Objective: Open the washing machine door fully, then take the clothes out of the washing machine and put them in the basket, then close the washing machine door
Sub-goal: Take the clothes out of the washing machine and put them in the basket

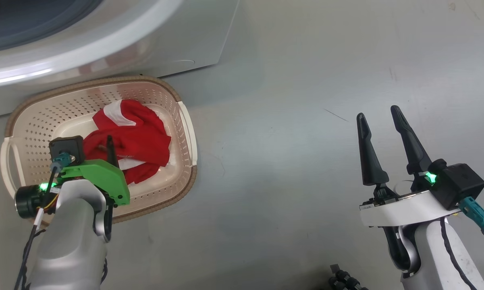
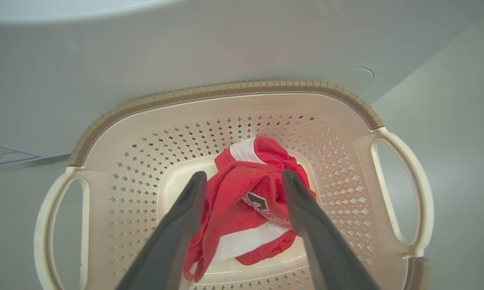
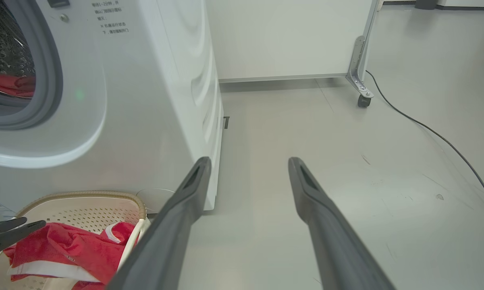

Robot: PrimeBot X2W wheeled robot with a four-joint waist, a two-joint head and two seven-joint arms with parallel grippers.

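Note:
The cream basket [image 1: 183,121] stands on the floor against the white washing machine [image 1: 193,36]. A red garment with white trim [image 1: 135,137] lies loose in the basket. My left gripper [image 2: 244,174] hangs just above it, open, one finger on either side of the cloth. My right gripper [image 1: 381,112] is open and holds nothing, over bare floor well to the right of the basket. In the right wrist view the washing machine [image 3: 145,80] shows its drum mouth with another red garment [image 3: 8,84] inside. The washing machine door is out of view.
Grey floor [image 1: 286,161] stretches right of the basket. Behind the washer stands a white panel on a caster wheel [image 3: 360,96], and a black cable [image 3: 427,129] runs across the floor. A small dark object [image 1: 342,280] lies by my right arm.

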